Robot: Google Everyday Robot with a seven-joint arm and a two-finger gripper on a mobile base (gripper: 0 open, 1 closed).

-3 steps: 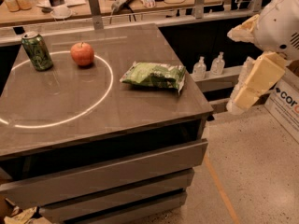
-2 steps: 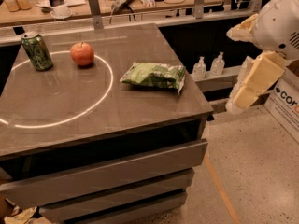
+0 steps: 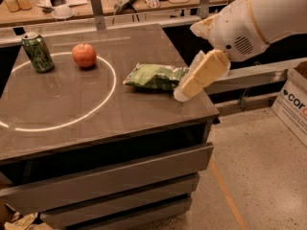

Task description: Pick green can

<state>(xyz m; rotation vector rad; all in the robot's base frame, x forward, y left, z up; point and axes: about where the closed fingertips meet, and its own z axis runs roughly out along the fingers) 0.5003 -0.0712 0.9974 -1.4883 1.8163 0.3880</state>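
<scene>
Your gripper [image 3: 182, 93] hangs at the right edge of the counter [image 3: 96, 116], angled down and to the left from the white arm [image 3: 259, 18], its tip well above the counter top. It is fully open; it holds nothing that can be seen. The green can [image 3: 38, 52] stands upright at the far-left corner of the counter, well apart from your gripper, to its left and farther back. The can sits on or just beside the white ring [image 3: 114, 78] marked on the surface. A red apple [image 3: 84, 55] stands near the can, on the side toward your gripper and inside the ring, not touching the can. A crinkly green snack bag [image 3: 154, 75] lies flat just to the left of your gripper, its right end well below the tip, not touching it. Drawer fronts [image 3: 120, 176] run below the counter top. A cardboard box [image 3: 292, 99] rests on the floor to the right of your gripper.
</scene>
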